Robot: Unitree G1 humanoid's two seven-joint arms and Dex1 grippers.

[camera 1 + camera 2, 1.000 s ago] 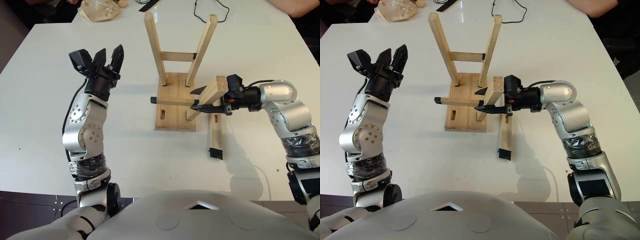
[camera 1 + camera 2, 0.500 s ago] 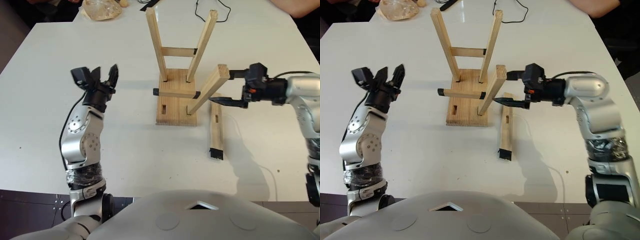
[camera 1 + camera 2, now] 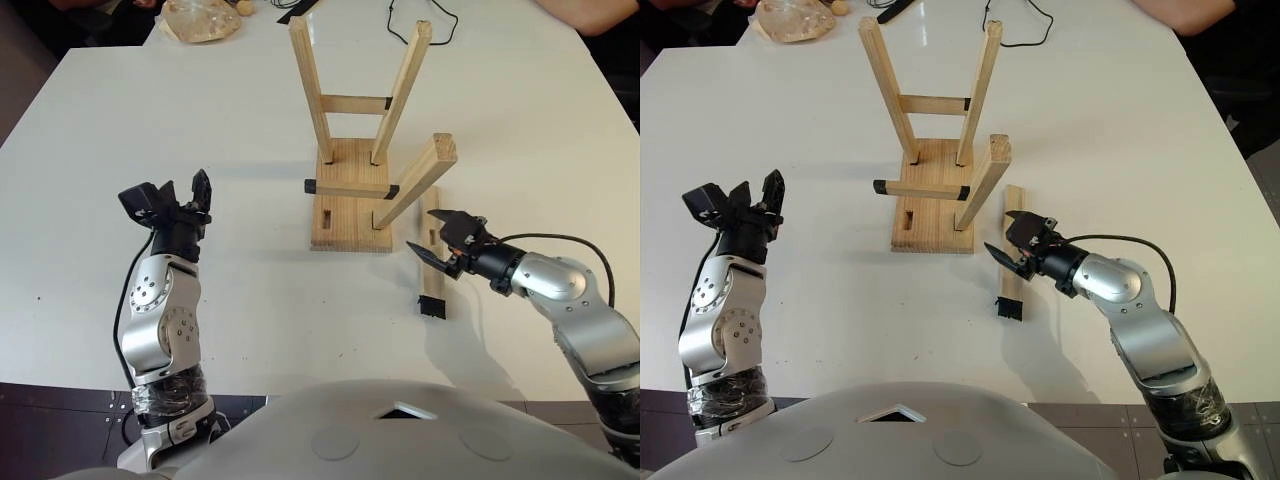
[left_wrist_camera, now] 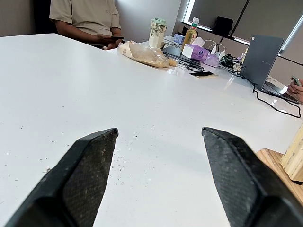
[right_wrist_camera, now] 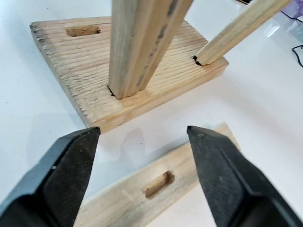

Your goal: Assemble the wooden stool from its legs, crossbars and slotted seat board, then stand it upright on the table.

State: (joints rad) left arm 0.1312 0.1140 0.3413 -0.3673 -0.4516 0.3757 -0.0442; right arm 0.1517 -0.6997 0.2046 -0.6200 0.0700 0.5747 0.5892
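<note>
On the white table (image 3: 520, 130) the seat board (image 3: 350, 215) lies flat. Two upright legs (image 3: 310, 90) are joined by a crossbar, and a third leg (image 3: 415, 180) leans in its slot, carrying a second crossbar (image 3: 350, 187). The loose leg (image 3: 432, 285) lies just beside the board. The right gripper (image 3: 428, 236) hovers over it, jaws wide and empty. The left gripper (image 3: 185, 190), also spread and empty, hangs well apart. Picking up the fourth leg looks like the step in hand, so the jaws must drop astride it and close. The right wrist view reveals the leg's mortise (image 5: 158, 183) and the board's vacant slot (image 5: 83, 31).
</note>
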